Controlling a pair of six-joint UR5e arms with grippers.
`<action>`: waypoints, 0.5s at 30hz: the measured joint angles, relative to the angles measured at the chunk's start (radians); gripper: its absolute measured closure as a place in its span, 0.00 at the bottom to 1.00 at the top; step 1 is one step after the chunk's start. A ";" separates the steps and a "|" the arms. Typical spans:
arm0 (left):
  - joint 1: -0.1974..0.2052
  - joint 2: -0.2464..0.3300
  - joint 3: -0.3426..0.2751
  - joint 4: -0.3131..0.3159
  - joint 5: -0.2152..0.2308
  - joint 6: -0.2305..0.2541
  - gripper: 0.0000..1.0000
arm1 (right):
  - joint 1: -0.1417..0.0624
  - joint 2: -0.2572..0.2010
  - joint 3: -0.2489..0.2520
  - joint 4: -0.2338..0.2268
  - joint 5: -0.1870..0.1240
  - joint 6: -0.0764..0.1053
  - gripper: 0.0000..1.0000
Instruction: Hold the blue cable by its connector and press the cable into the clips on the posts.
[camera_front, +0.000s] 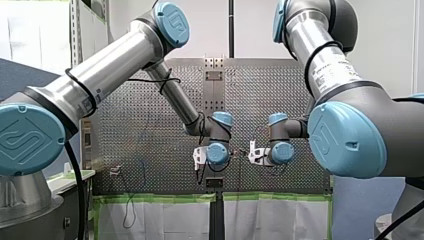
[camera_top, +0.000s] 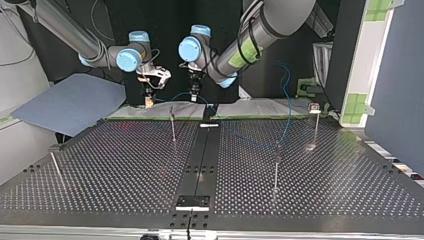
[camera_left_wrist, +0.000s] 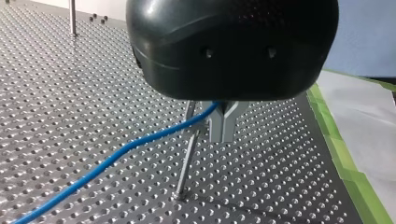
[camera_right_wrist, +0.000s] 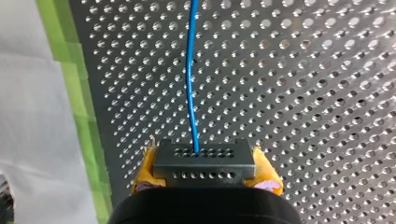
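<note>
Top view: the perforated bench (camera_top: 125, 165) carries several thin upright posts (camera_top: 276, 167). Both pincers hang close together near its far edge. The blue cable (camera_right_wrist: 190, 84) is thin and glossy. It runs from my right pincer across to my left one, then loops away over the bench toward the top view's right. My right pincer (camera_right_wrist: 205, 170), yellow-padded, is clamped on the black connector (camera_right_wrist: 204, 161), and the cable leaves the connector's middle. My left pincer (camera_left_wrist: 223, 122) has its metal fingers closed on the cable, just beside one post (camera_left_wrist: 188, 158).
</note>
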 joint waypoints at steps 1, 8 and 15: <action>-0.003 -0.007 0.007 0.003 -0.006 -0.001 1.00 | -0.002 0.000 0.000 -0.006 -0.007 0.003 1.00; -0.022 -0.030 0.060 0.045 -0.055 -0.002 1.00 | -0.012 0.001 0.000 -0.025 -0.063 0.014 1.00; -0.032 -0.076 0.120 0.070 -0.110 0.004 1.00 | -0.032 0.001 0.000 -0.027 -0.123 0.039 1.00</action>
